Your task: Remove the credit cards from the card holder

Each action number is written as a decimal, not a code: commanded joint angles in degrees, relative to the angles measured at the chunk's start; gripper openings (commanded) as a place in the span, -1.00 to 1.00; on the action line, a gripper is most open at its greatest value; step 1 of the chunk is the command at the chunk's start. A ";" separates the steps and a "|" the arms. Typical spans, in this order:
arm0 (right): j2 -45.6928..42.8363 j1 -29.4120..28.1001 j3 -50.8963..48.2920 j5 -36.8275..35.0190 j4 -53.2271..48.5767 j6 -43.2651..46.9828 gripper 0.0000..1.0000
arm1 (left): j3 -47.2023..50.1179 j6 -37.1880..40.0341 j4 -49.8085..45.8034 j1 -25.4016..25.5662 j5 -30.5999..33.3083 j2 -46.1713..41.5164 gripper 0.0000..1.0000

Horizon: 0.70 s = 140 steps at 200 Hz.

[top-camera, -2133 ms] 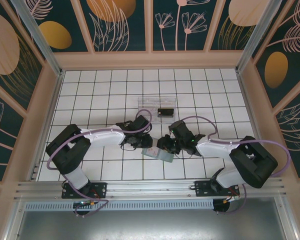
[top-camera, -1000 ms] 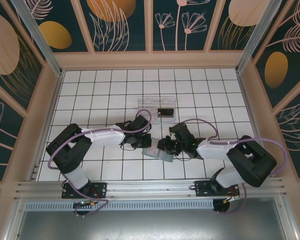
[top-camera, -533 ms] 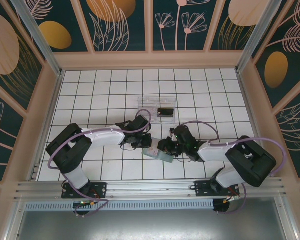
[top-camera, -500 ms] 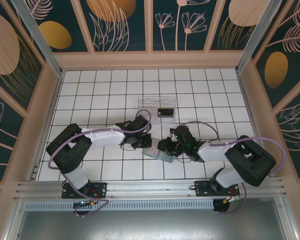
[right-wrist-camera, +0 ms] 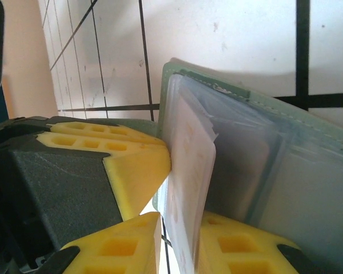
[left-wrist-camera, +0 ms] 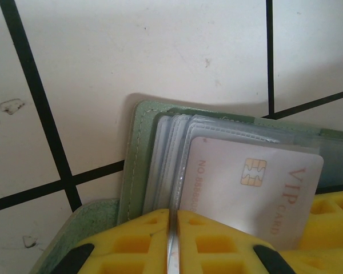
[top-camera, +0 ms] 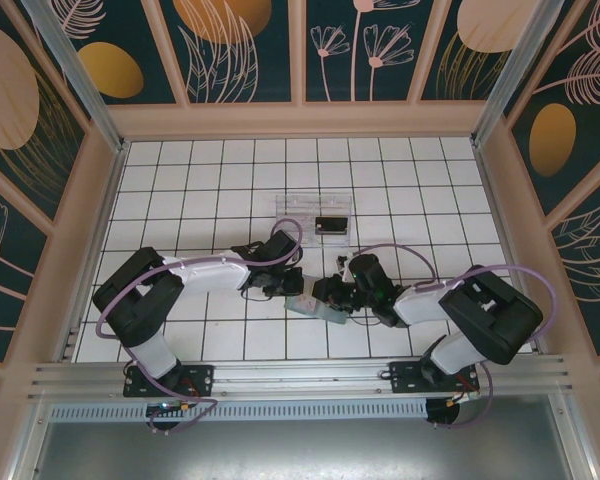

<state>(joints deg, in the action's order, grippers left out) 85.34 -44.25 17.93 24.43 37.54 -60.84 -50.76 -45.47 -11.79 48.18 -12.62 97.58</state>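
Step in hand: getting the pale card (left-wrist-camera: 248,191) out of the card holder (left-wrist-camera: 134,154). Judged approx. halfway thru the task, since a black card (top-camera: 330,224) already lay in the clear tray (top-camera: 300,205), just above centre of the top view.

The card holder lay open on the white tiled surface (left-wrist-camera: 160,51), lower centre of the top view, btwn the two hands. The left hand (left-wrist-camera: 172,242), at the bottom of its wrist view, had its yellow pads pressed together on a thin clear pocket leaf of the holder, i.e. pinning it. The right hand (right-wrist-camera: 180,245), at the bottom of its own view, was narrow, w/ the pale card's edge standing btwn its pads. It was not yet clamped on the card, tho bare card vs. card plus sleeve couldn't be told. Nor could how far the card had cleared its pocket.

Next move, as a guess: the right hand closing, then a straight pull by it along the card's plane, w/ the left hand keeping the holder down so it doesn't drag, then over to the tray. Risk: the sleeve comes along too.

Writing: "VIP CARD" in thin reddish letters down the card's right end. "NO. B888…" ran along its left end, the rest cut off. A gold chip sat upper middle. No bank brand was readable.
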 commanded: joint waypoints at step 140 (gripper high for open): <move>-9.82 2.50 -5.87 1.00 4.67 -0.56 -0.62 | -0.07 -0.41 -5.44 0.21 1.43 0.95 -0.64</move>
<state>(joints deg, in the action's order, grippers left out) 77.56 -42.28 12.10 25.82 42.17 -61.87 -50.81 -45.91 -12.05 48.23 -12.56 97.56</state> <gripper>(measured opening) 0.204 0.179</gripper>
